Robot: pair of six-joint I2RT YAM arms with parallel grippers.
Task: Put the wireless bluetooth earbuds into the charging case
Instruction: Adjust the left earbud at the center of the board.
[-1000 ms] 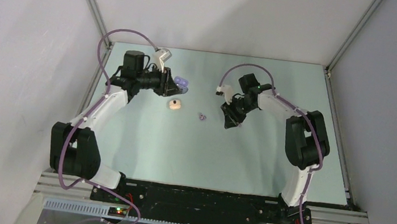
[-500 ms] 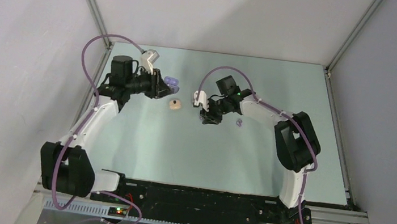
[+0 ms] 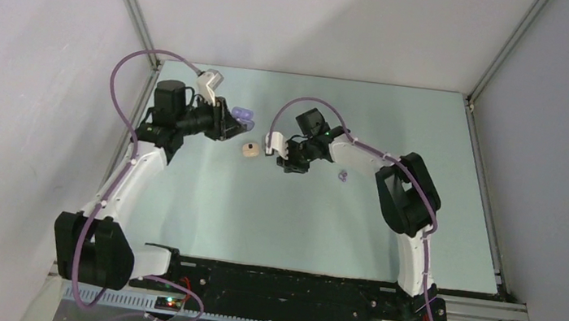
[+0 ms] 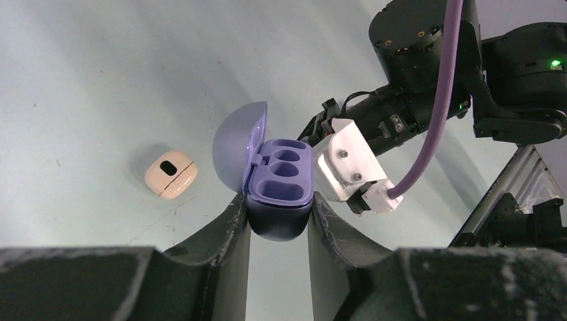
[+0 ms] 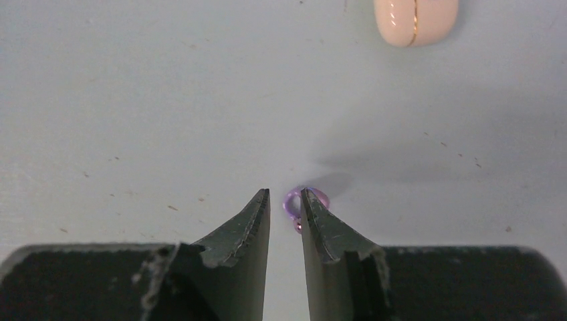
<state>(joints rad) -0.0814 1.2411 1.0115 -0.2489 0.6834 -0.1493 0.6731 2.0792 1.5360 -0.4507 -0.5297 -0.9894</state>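
Note:
My left gripper (image 4: 279, 202) is shut on the purple charging case (image 4: 284, 170) and holds it off the table, lid open and both wells showing. From above, the case (image 3: 243, 114) is at the back left. My right gripper (image 5: 284, 192) points down at the table, its jaws narrowly open above a tiny purple earbud (image 5: 317, 195). The earbud lies partly behind the right finger, with a gap to the left finger. From above, the right gripper (image 3: 291, 165) hides that earbud. A second purple earbud (image 3: 342, 176) lies on the table just right of it.
A closed cream case (image 3: 250, 150) lies on the table between the two grippers, also the cream case (image 4: 171, 174) left of the purple one and the cream case (image 5: 416, 20) ahead of the right fingers. The right arm's wrist camera block (image 4: 351, 167) sits close beside the held case.
My right arm has swung left to the purple earbud and its jaws have narrowed above it. The left arm has drawn back a little to the left with the case.

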